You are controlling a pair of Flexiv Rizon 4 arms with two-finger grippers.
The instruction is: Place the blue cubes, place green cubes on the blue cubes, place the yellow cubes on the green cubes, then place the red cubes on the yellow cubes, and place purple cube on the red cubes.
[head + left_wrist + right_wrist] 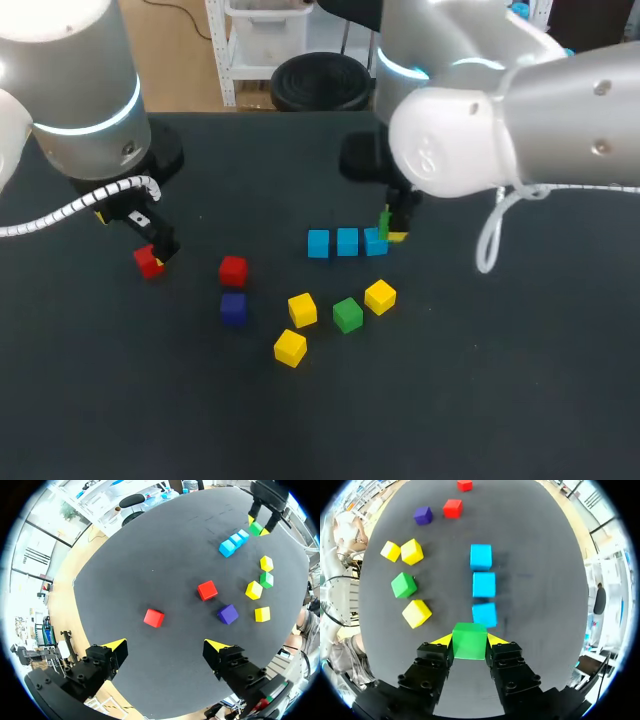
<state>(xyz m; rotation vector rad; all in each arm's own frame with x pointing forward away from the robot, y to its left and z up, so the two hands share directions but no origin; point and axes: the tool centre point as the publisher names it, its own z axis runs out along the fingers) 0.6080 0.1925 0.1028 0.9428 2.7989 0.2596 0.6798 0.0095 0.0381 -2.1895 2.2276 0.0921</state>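
Note:
Three blue cubes (347,241) lie in a row mid-table. My right gripper (468,639) is shut on a green cube (469,640), just beside the row's nearest blue cube (484,614); the head view shows it at the row's right end (385,222). A second green cube (347,314) and three yellow cubes (302,309) lie in front of the row. One red cube (233,270) sits above the purple cube (233,307). My left gripper (165,646) is open and hangs over the other red cube (153,618) at the left.
The black table (480,400) has bare room at the front and right. My right arm's large elbow (450,140) hangs over the back right. The left arm's wrist hangs over the back left.

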